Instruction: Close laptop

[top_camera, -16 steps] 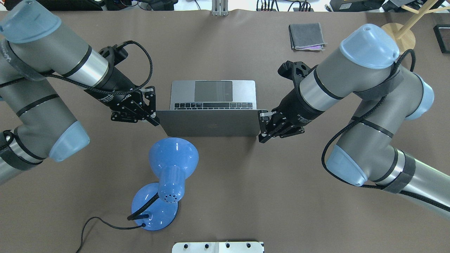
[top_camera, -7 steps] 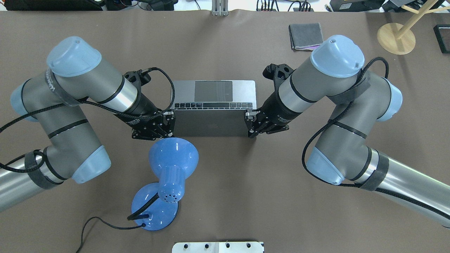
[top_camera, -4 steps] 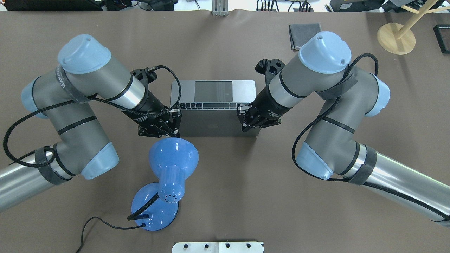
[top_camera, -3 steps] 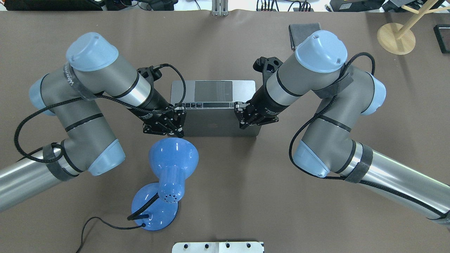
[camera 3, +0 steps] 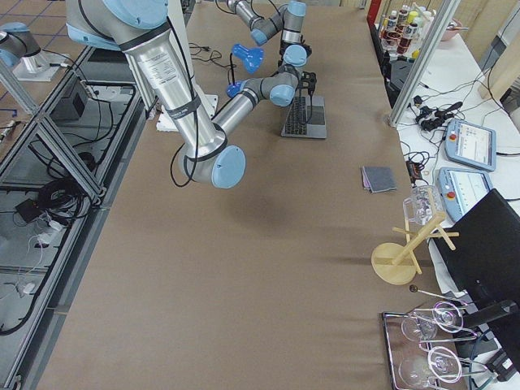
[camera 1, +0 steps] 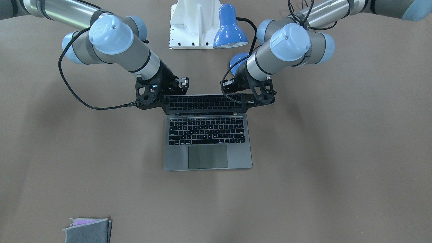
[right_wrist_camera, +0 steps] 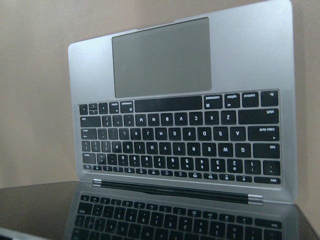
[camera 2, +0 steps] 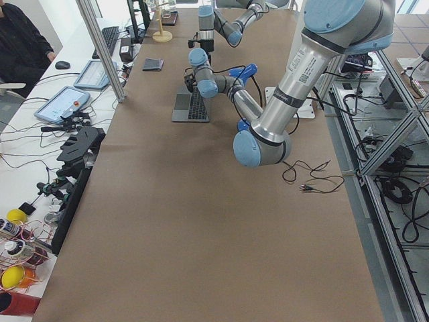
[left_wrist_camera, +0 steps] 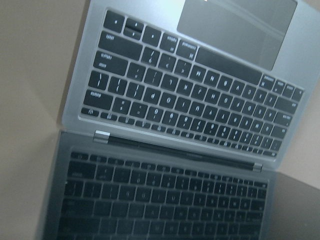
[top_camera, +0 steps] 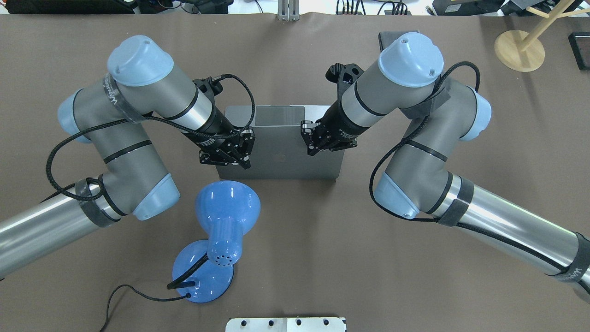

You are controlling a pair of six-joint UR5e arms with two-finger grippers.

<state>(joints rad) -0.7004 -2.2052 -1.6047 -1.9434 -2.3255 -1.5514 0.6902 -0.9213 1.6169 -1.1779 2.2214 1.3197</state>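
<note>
The laptop [camera 1: 207, 141] lies in the middle of the table, grey, with black keys and a grey trackpad. Its lid [top_camera: 281, 159] leans forward over the keyboard, and the glossy screen [camera 1: 206, 103] mirrors the keys. My left gripper [top_camera: 245, 150] is at the lid's top left corner and looks open. It also shows in the front view [camera 1: 256, 98]. My right gripper [top_camera: 308, 138] is at the other top corner, also seemingly open, and shows in the front view [camera 1: 162, 94]. Both wrist views show the keyboard [left_wrist_camera: 190, 110] [right_wrist_camera: 185, 135] and no fingers.
A blue desk lamp [top_camera: 221, 221] stands close behind the lid on my left side. A grey folded cloth [camera 1: 89, 229] lies near the far edge, right of the middle, partly hidden under my right wrist in the overhead view. A wooden stand [top_camera: 518, 44] is at the far right corner.
Both grippers have moved inward and forward along the lid's top edge. The lid has swung from leaning back to tilting over the keyboard, which it now hides in the overhead view.
</note>
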